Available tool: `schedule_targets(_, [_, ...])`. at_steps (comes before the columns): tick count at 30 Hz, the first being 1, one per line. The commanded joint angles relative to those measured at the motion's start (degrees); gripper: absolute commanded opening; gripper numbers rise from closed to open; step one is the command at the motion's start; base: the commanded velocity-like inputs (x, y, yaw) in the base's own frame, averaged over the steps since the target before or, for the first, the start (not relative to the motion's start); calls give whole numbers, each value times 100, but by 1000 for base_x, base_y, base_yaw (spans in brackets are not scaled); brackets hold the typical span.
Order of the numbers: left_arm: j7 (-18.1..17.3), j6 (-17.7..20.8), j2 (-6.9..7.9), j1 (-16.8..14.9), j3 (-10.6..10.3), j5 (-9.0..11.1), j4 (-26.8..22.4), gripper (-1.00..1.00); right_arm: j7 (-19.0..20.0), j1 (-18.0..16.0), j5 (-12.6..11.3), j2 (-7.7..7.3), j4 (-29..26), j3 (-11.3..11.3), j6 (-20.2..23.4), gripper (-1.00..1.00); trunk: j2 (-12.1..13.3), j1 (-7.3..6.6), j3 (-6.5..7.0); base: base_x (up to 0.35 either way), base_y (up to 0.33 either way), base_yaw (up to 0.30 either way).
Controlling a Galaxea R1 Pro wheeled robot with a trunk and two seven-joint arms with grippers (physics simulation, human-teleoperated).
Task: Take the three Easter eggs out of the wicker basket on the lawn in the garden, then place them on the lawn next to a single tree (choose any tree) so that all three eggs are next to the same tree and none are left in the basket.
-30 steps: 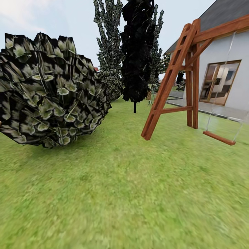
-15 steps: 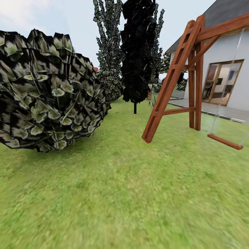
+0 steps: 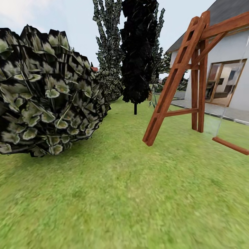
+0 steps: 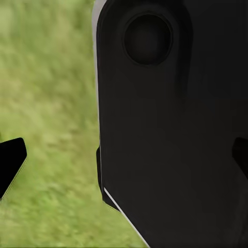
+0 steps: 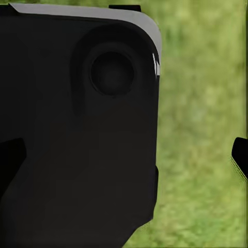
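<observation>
Grass fills the ground in the head view: the lawn (image 3: 124,193), mottled green and yellow-green and blurred toward the near edge, runs from the foreground back to the house. Of the task's things only this lawn is seen; it also lies under both grippers in the wrist views, well apart from the fingertips, with nothing between them.

In the left wrist view a dark fingertip (image 4: 10,163) of the left gripper (image 4: 124,160) sits at one edge and another at the opposite edge, so the jaws stand wide apart and grip nothing. A large, smooth black robot body panel (image 4: 175,129) with a round recess and a pale rim lies behind them. The right gripper (image 5: 124,157) is likewise spread wide and unloaded, one fingertip (image 5: 240,155) over blurred grass, the other against a similar black panel (image 5: 77,134).

At the left of the head view stands a round bush (image 3: 45,90) of flat, dark, pale-veined leaves. Behind it rise narrow cypress-like trees (image 3: 138,52), one nearly black. To the right stands a red-brown wooden swing frame (image 3: 176,79) with ladder-like rungs, its plank seat (image 3: 230,145) hanging low over the grass. Beyond is a white house (image 3: 224,58) with a wood-framed window.
</observation>
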Motion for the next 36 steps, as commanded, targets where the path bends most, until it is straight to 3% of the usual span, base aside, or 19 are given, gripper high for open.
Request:
schedule_targets(1, [-3, -1, 1, 4, 1, -1, -11, 100, 9, -6, -2, -1, 4, -2, 2, 100, -2, 4, -4, 346, 0, 0])
schedule_targets(36, [-3, -1, 1, 4, 5, -1, -11, 100, 9, -4, -2, -1, 4, 6, -5, 100, -2, 4, -4, 346, 0, 0])
